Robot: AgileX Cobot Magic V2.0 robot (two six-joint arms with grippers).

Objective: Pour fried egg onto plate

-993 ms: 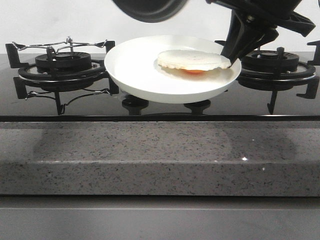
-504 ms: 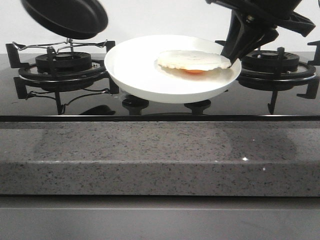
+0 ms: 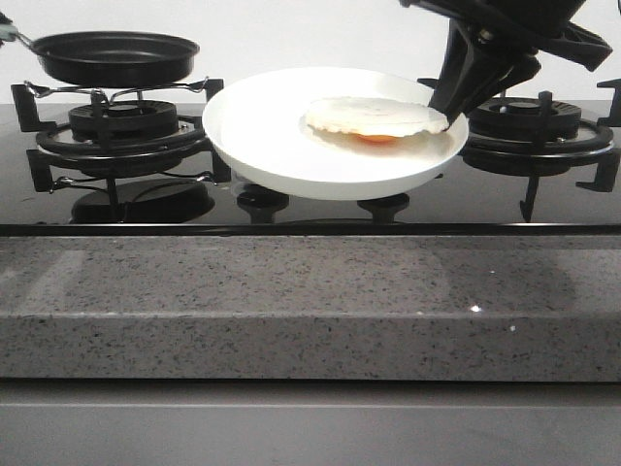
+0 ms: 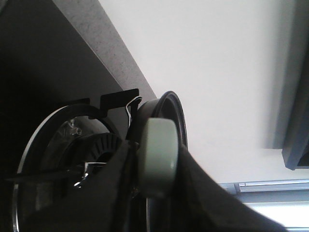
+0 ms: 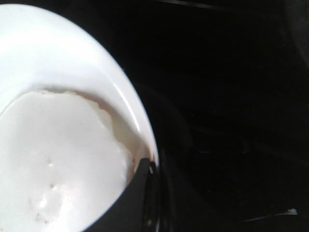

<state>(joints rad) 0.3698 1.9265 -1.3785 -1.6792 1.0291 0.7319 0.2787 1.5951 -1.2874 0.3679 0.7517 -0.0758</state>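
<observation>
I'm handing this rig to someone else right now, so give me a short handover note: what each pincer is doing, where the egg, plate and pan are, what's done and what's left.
Left pincer: shut on the frying pan by its pale handle, holding it level just above the left burner.
Right pincer: shut on the plate at its right rim, holding it raised between the two burners.
Fried egg: lying on the right side of the plate, pale side up with a bit of orange yolk showing underneath, near the right pincer.
Done: the egg is out of the pan and on the plate.
Left: probably set the pan down on the left burner, put the plate down, and release both.
</observation>
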